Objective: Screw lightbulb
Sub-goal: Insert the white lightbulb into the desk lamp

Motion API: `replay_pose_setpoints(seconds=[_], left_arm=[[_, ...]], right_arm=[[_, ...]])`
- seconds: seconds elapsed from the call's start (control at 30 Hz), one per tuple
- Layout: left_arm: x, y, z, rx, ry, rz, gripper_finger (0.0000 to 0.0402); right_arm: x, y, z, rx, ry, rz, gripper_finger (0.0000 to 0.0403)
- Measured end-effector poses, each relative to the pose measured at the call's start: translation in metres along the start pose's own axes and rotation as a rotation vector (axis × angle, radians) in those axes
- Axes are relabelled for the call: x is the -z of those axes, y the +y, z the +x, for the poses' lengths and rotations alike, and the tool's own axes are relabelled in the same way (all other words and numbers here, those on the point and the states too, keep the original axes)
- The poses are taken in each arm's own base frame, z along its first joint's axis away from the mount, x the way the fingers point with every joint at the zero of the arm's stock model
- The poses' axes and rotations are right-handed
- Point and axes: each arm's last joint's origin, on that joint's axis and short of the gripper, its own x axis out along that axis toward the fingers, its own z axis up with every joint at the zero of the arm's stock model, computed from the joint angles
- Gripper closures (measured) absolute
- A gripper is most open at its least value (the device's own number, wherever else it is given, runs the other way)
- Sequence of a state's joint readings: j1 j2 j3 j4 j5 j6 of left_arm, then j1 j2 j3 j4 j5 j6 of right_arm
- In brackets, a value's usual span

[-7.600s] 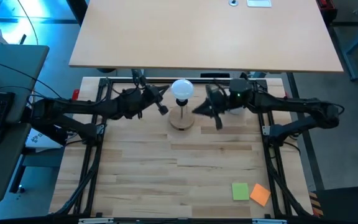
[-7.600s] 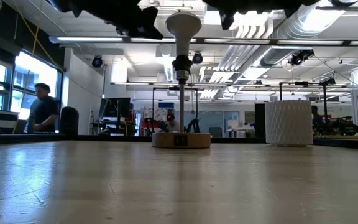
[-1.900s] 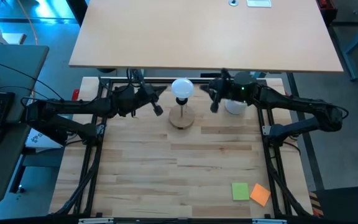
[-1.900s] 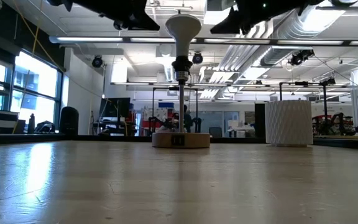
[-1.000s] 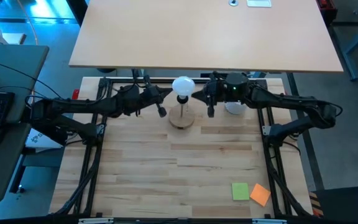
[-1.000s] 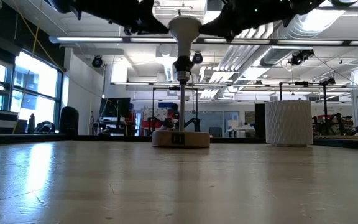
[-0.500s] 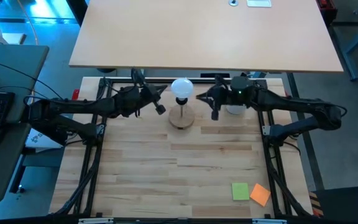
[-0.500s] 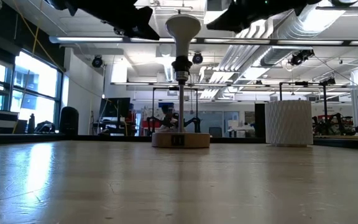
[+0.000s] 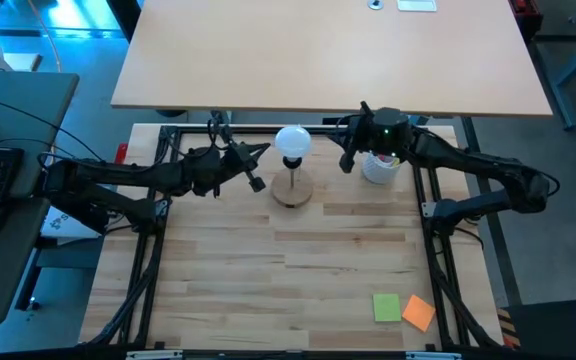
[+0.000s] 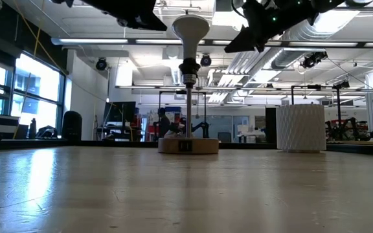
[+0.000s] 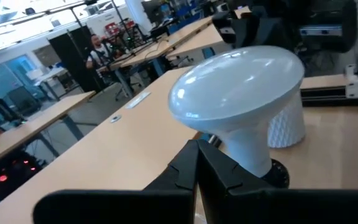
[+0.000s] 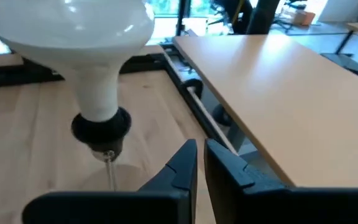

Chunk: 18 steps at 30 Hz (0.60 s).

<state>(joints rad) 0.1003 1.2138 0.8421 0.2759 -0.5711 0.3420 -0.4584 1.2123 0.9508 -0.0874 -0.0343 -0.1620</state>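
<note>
Sitting upright in the black socket point(image 10: 190, 66) of the wooden stand point(image 9: 292, 190), the lightbulb point(image 9: 293, 141) lies between both claws, touching neither. Left gripper point(image 9: 255, 181): fingers pressed together, just beside the bulb. Right gripper point(image 9: 346, 160): fingers pressed together, empty, near the white cup point(image 9: 378, 167).

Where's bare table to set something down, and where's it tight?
Free: the wide wooden stretch of the table nearer than the wooden stand, up to the green and orange sticky notes in the near right corner. Crowded: the far edge, where the left gripper, lightbulb, right gripper and white cup sit close together.
</note>
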Motion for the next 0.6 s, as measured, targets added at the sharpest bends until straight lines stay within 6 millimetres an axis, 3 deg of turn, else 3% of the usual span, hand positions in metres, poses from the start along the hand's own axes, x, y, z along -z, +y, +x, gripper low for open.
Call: replay_pose_setpoints(seconds=[0.33,0.6], left_arm=[[-0.004,0.0,-0.001,0.002,-0.036,-0.044,0.0401],[-0.004,0.003,0.0,-0.01,-0.044,-0.04,0.0401]], right_arm=[[-0.007,0.007,0.027,-0.059,-0.148,0.042,0.0378],[-0.019,0.031,0.025,-0.141,-0.253,0.061,0.0378]])
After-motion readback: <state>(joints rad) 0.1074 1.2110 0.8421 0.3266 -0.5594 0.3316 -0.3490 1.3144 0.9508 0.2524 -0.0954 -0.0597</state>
